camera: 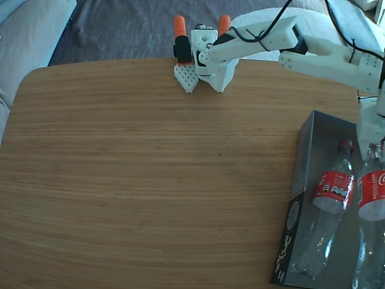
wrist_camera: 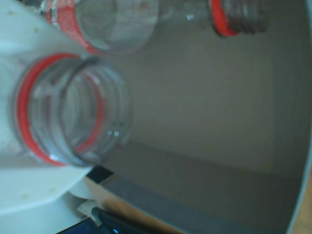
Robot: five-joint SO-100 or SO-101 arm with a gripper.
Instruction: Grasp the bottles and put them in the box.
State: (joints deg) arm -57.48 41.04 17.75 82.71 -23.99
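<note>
The pincer (camera: pixel 372 143) clasps one bottle (camera: pixel 373 198) by its neck at four o'clock; the other bottle (camera: pixel 329 205) lies in the box (camera: pixel 304 159).

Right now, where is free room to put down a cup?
The table left of the box is bare, up to the arm's base at the far edge. The box is crowded: one bottle lies inside, a second bottle is beside it.

A wooden table (camera: pixel 138 180) is filling most of the fixed view. Grey fabric (camera: pixel 120 27) is lying beyond it at twelve o'clock (maybe a rug), a pale cushion (camera: pixel 27 36) sitting at ten o'clock.
</note>
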